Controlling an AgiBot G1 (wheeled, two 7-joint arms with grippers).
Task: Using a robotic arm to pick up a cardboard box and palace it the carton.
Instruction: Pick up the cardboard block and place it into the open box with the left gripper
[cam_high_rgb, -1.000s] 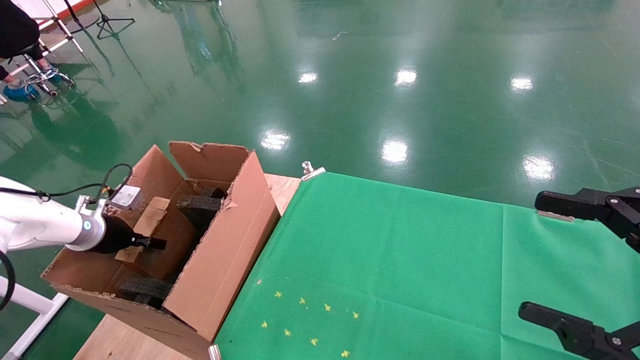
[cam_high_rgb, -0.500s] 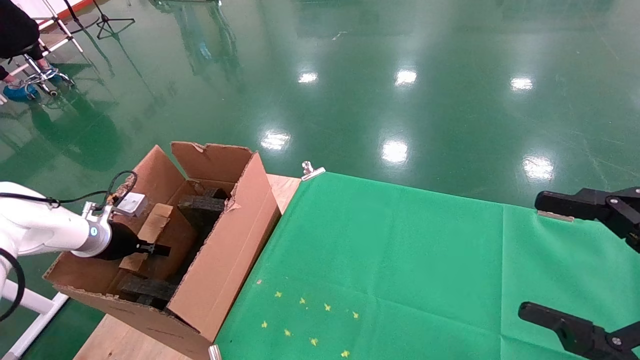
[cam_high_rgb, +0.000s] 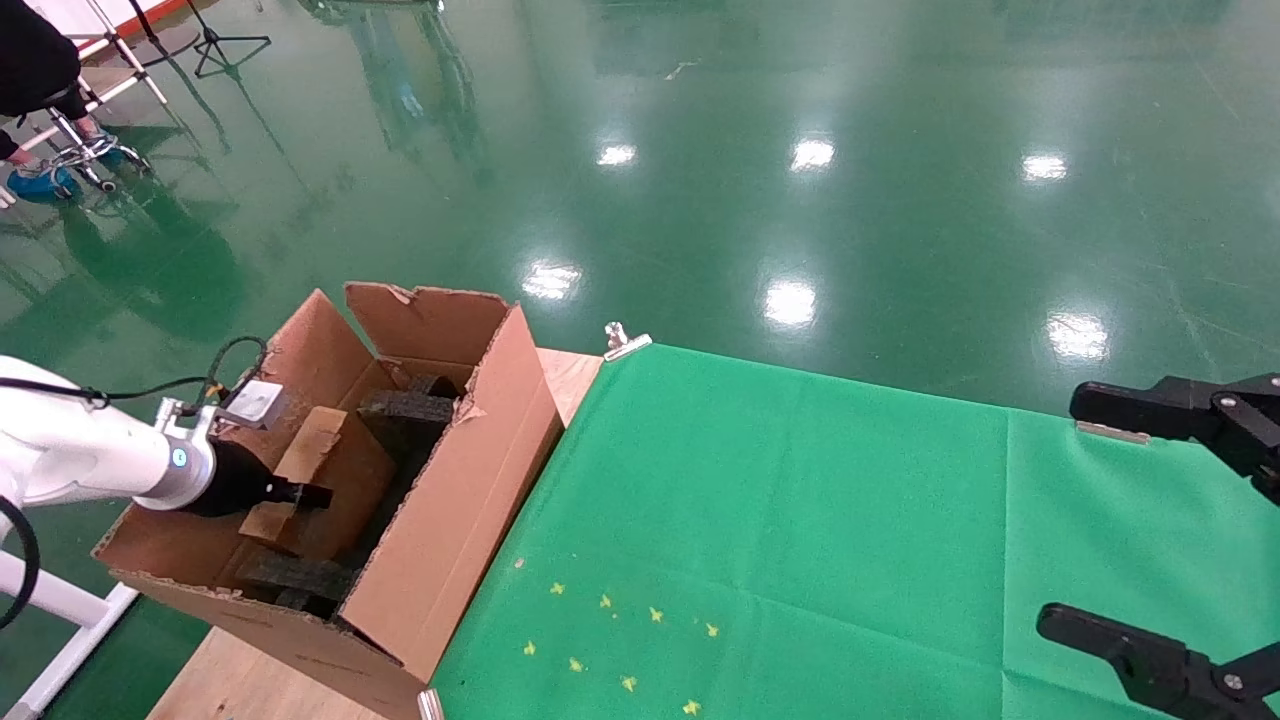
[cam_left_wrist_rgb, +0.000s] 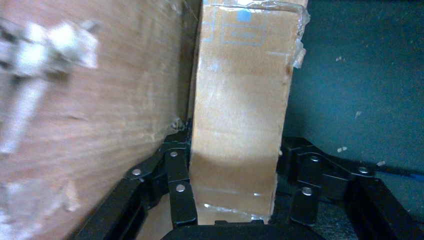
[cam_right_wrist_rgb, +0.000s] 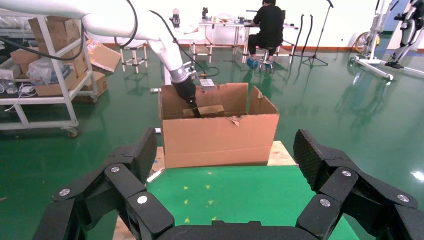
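Browns, greens and black

The carton (cam_high_rgb: 455, 500) and cardboard box (cam_high_rgb: 318, 470) are plain brown, the box face marked with pale blue printed lines; black foam blocks (cam_high_rgb: 405, 415) sit in the carton. The table (cam_high_rgb: 800, 520) wears bright green cloth speckled with yellow marks (cam_high_rgb: 610, 640). White robotic arm (cam_high_rgb: 70, 450), black left gripper (cam_high_rgb: 290, 493), black right gripper (cam_high_rgb: 1170, 530).

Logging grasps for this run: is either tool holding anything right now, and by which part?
The left tool is letting go of the cardboard box at one end, across its two wide faces, inside the carton. The right tool holds nothing.
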